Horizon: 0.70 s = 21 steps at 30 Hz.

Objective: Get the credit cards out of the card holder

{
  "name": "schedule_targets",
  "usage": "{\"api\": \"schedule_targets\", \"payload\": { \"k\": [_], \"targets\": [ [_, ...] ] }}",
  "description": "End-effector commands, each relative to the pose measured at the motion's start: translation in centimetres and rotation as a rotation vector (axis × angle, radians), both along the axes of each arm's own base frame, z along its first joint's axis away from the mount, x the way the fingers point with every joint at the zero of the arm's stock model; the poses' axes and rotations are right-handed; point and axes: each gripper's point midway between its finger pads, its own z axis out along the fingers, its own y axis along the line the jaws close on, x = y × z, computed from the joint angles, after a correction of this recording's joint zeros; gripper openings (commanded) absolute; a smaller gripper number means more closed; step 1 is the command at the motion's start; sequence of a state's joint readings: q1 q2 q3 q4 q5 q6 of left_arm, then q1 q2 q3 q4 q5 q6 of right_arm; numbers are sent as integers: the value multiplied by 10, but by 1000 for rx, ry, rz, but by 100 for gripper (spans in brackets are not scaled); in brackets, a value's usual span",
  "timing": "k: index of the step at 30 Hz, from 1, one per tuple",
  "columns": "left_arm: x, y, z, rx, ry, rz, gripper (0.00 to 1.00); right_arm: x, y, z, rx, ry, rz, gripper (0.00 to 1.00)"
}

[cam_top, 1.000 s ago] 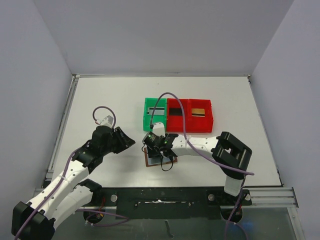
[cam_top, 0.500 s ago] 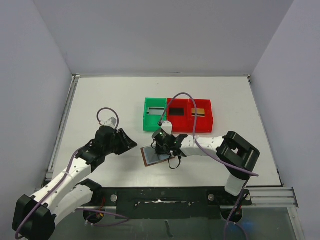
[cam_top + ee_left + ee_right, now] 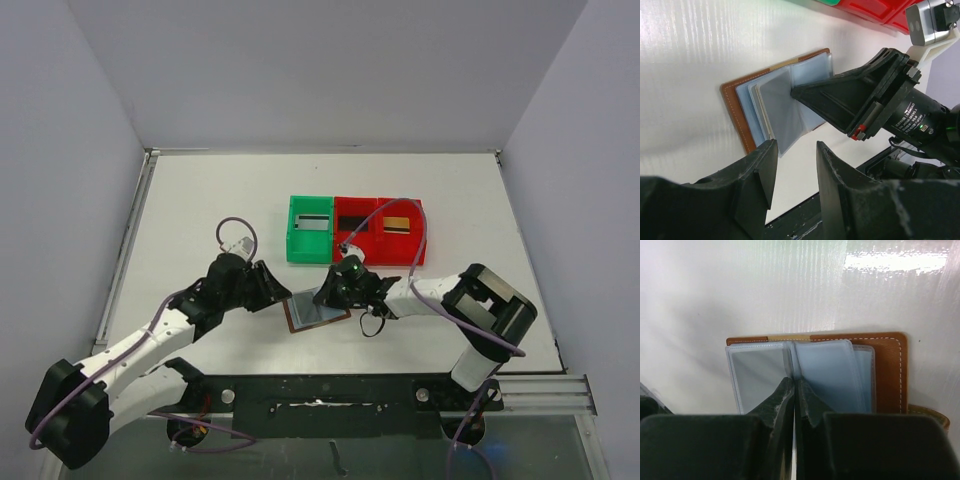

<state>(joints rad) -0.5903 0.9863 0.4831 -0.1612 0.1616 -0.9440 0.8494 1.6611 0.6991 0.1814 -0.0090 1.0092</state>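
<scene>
brown holder (image 3: 316,312) lies open at lower centre of the top view, right gripper (image 3: 794,382) jaws pressed together at its sleeve fold, left gripper (image 3: 796,146) jaws apart, empty, just left; three cards (image 3: 352,222) sit in the bins (image 3: 296,245) above, one grey card (image 3: 757,377) looks unpulled, so part done.

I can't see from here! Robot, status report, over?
Right gripper shut at middle fold of card holder. Left gripper open, beside it. Holder lies open. Nothing blocking.
</scene>
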Motion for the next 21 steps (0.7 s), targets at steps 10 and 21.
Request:
{"api": "schedule_targets", "payload": {
  "k": [10, 21],
  "targets": [
    [7, -28, 9, -170, -31, -11, 35, -20, -35, -36, 5, 132, -39, 0],
    [5, -40, -8, -223, 18, -9, 34, -20, -38, -40, 27, 151, -51, 0]
  ]
}}
